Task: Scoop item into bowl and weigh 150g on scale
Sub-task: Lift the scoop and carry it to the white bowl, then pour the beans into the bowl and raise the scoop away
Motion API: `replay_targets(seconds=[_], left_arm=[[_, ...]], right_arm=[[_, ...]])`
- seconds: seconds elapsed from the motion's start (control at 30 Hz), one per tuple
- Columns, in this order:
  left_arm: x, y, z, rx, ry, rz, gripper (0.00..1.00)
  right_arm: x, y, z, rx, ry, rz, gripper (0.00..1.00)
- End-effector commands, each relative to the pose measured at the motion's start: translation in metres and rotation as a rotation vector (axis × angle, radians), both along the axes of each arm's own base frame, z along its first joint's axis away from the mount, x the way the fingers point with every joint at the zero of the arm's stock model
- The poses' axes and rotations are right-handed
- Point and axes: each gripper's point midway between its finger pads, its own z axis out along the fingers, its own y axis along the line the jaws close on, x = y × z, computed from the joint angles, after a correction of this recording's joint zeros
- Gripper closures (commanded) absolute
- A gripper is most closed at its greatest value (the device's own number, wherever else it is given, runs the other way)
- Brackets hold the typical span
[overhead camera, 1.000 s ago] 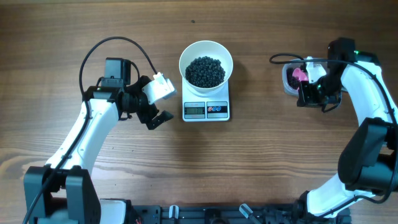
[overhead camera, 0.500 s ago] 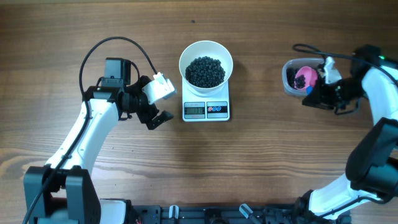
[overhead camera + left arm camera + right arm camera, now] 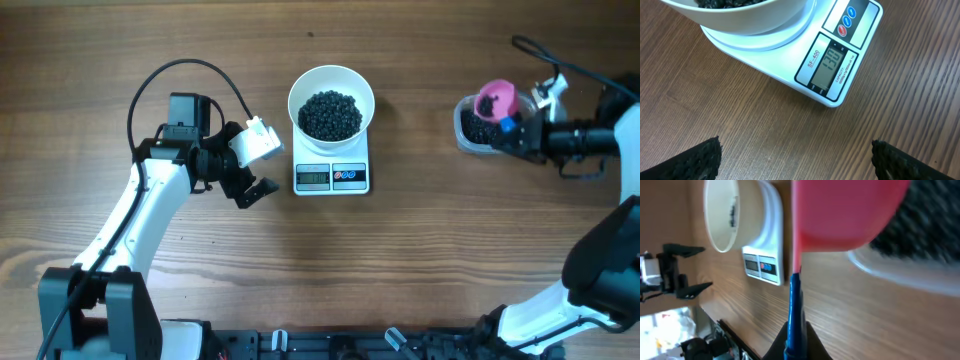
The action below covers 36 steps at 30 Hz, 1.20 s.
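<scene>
Overhead, right gripper (image 3: pixel 522 130) pinched the pink scoop (image 3: pixel 495 98) above the tub (image 3: pixel 465 132) at the bench's right edge, apparently refilling; left gripper (image 3: pixel 258 165) spread beside the scale (image 3: pixel 331 177); beads (image 3: pixel 331 114) filled the bowl (image 3: pixel 294 100) atop it; next, carry and tip gently

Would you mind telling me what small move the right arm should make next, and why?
Probably carry the pink scoop leftward toward the white bowl. The right gripper is shut on its blue handle, the scoop looks loaded above the clear tub, and the bowl sits on the scale.

A wooden table (image 3: pixel 400 260) carried the scale (image 3: pixel 331 177) near its middle and a clear tub (image 3: pixel 462 130) well to the right.
</scene>
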Motion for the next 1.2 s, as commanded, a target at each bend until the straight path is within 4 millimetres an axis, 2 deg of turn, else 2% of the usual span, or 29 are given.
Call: replay_targets(seconds=[0.0, 0.23, 0.43, 0.57, 0.73, 0.97, 1.17], left_arm=[[-0.003, -0.002, -0.003, -0.018, 0.013, -0.011, 0.0], [-0.003, -0.002, -0.003, -0.018, 0.013, -0.011, 0.0], [-0.003, -0.002, -0.003, -0.018, 0.013, -0.011, 0.0], [-0.003, -0.002, -0.003, -0.018, 0.013, -0.011, 0.0], [-0.003, -0.002, -0.003, -0.018, 0.013, -0.011, 0.0], [-0.003, -0.002, -0.003, -0.018, 0.013, -0.011, 0.0], [-0.003, -0.002, -0.003, -0.018, 0.013, -0.011, 0.0]], right_arm=[[0.017, 0.042, 0.03, 0.006, -0.104, 0.12, 0.96], [0.026, 0.133, 0.035, -0.116, -0.158, 0.328, 0.96], [0.023, 0.182, 0.027, -0.265, -0.216, 0.442, 0.96], [0.024, 0.189, 0.014, -0.46, -0.232, 0.458, 0.96], [0.029, 0.194, 0.008, -0.68, -0.3, 0.491, 0.96], [0.046, 0.19, 0.016, -0.963, -0.419, 0.461, 0.96], [0.053, 0.203, 0.026, -1.074, -0.525, 0.488, 0.96]])
